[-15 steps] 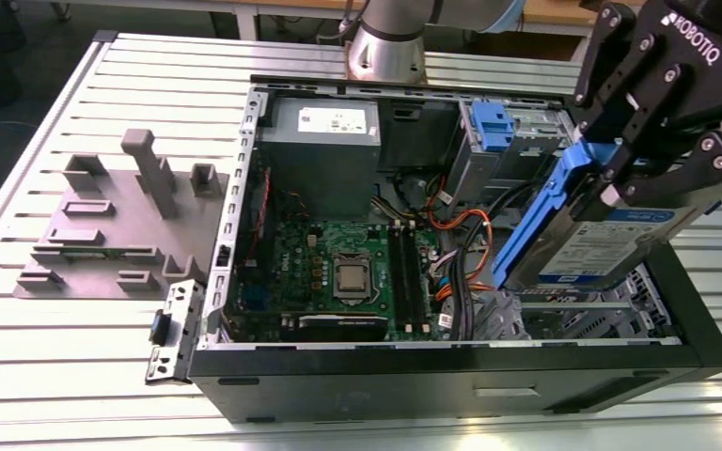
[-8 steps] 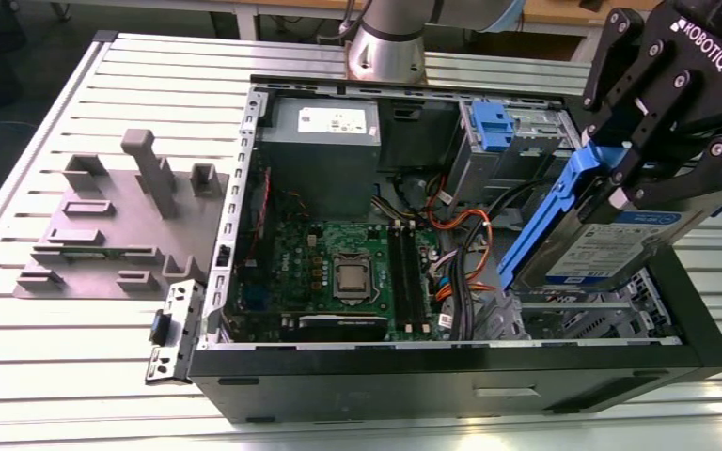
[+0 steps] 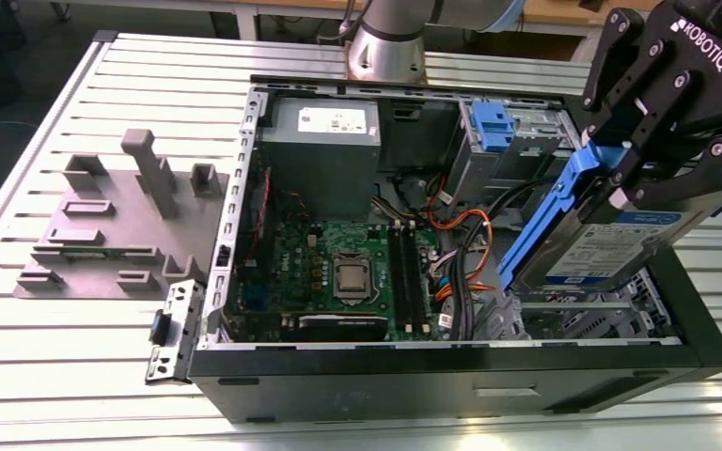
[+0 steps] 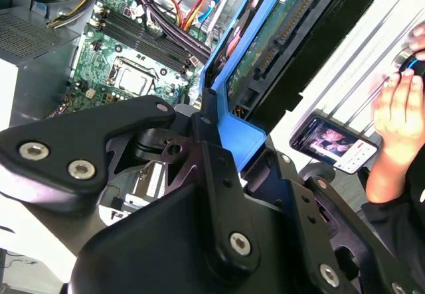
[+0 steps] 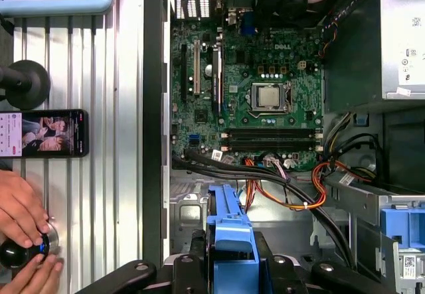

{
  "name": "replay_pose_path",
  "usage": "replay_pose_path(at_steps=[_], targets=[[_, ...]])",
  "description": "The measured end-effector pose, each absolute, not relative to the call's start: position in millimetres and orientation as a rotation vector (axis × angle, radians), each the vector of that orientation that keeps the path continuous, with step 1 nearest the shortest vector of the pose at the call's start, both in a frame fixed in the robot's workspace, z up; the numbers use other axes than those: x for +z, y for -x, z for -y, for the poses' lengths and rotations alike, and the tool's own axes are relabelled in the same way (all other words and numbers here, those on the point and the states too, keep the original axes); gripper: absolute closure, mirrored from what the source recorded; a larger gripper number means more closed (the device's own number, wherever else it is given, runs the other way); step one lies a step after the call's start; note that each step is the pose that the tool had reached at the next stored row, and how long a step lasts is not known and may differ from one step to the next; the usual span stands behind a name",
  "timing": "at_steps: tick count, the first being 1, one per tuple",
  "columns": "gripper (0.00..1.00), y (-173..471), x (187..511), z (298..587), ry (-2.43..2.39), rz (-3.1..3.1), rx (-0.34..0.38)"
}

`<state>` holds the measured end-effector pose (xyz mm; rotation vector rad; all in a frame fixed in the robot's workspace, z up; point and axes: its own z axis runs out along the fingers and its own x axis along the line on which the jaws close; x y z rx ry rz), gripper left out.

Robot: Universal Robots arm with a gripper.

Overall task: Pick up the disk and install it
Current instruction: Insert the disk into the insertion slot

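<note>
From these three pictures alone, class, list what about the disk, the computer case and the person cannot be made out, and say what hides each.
- The disk, exterior view: its upper end is covered by the pincer shut on it.
- Computer case, exterior view: the bay below the disk is hidden by the disk.
- Person's hand, first wrist view: cut off by the picture's edge; the small knob under its fingers is mostly covered.

The open computer case (image 3: pixel 462 352) left room above the motherboard (image 3: pixel 336 263); orange and black cables (image 3: pixel 455 254) (a loose tangle) and the drive cage (image 3: pixel 587 315) crowded its corner beneath the held disk (image 3: pixel 600 240).
</note>
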<state>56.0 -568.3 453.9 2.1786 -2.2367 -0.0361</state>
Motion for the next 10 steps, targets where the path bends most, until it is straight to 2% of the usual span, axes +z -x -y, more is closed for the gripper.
replay_pose_path(at_steps=[10], targets=[[0.64,-71,452,568,-2.179,2.235,-0.037]])
